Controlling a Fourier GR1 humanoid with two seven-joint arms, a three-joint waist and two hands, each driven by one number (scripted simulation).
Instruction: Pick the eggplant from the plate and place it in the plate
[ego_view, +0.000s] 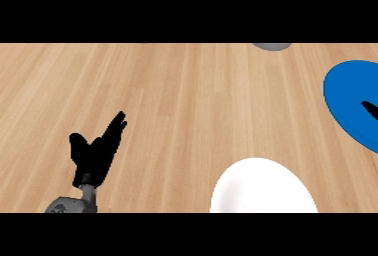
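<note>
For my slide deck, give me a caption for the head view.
Open left hand rests over wooden counter; white plate near, blue plate at right edge.

Kitchen setting, pale wood-grain counter top (170, 100) filling the view, blue plate (343, 95) at the right edge, white plate (262, 187) at the lower edge, both resting on it

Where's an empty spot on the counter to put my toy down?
The big bare wood in the middle, between the left robot hand, the white plate and the blue plate, is free. So is the top left corner. The right side is crowded with both plates, and a grey thing sits at the top edge.
</note>
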